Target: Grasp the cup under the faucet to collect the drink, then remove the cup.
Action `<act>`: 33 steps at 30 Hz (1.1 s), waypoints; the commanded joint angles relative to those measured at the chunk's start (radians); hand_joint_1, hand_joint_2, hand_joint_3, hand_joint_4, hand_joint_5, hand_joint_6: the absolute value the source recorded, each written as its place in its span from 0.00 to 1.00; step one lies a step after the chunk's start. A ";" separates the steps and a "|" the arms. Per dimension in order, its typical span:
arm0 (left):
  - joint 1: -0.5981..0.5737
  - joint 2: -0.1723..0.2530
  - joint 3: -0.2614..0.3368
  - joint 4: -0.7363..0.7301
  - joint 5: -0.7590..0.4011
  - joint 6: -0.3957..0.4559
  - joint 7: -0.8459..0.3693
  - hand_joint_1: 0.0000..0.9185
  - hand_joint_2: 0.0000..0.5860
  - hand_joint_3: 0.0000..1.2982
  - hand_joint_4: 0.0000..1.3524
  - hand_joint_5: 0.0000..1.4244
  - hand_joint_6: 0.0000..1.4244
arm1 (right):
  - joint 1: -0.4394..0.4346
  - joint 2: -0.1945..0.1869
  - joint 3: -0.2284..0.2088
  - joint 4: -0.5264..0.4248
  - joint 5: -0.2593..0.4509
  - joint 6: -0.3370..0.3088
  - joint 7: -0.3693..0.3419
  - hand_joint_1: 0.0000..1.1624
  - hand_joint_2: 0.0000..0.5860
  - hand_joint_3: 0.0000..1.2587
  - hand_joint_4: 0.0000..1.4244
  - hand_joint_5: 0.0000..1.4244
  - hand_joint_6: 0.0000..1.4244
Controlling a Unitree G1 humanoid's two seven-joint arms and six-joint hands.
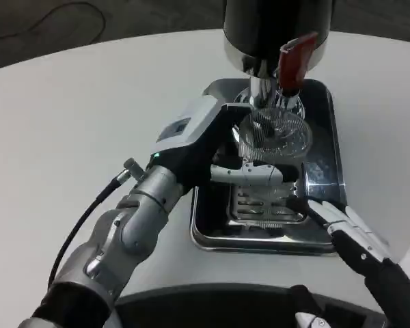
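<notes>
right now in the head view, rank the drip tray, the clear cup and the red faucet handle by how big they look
1. drip tray, largest by far.
2. clear cup, held under the faucet by the left robot hand.
3. red faucet handle, smallest.

White round table [68, 123] spreading before me, dark grey floor [157, 15] showing beyond its far edge, black cable [51, 17] lying there, soft light glaring off the tabletop.

One clear cup [273, 133], one dispenser [277, 31], one tray [328, 232], two hands.
</notes>
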 commanded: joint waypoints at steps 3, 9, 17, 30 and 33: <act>-0.004 0.022 0.005 -0.009 -0.008 0.024 -0.015 0.76 0.02 0.63 0.60 0.64 0.55 | 0.005 -0.001 0.007 -0.010 0.003 -0.014 -0.008 0.53 0.81 0.10 0.04 0.00 0.00; -0.005 0.033 0.003 -0.006 -0.017 0.017 -0.039 0.70 0.00 0.59 0.53 0.60 0.52 | -0.001 0.000 0.014 -0.007 0.001 -0.011 -0.007 0.53 0.81 0.10 0.04 0.00 0.00; -0.006 0.033 0.005 0.001 -0.030 0.000 -0.051 0.64 0.00 0.54 0.50 0.59 0.50 | -0.006 0.002 0.018 -0.006 -0.002 -0.007 -0.009 0.53 0.81 0.10 0.04 0.00 0.00; -0.027 0.028 0.009 0.039 -0.063 -0.042 -0.064 0.55 0.01 0.52 0.48 0.58 0.48 | -0.015 0.006 0.020 0.001 -0.002 -0.001 -0.012 0.53 0.81 0.11 0.04 0.00 0.00; -0.031 0.028 0.008 0.044 -0.062 -0.046 -0.062 0.54 0.02 0.52 0.47 0.54 0.46 | -0.019 0.007 0.021 0.003 -0.002 0.001 -0.012 0.53 0.81 0.11 0.04 0.00 0.00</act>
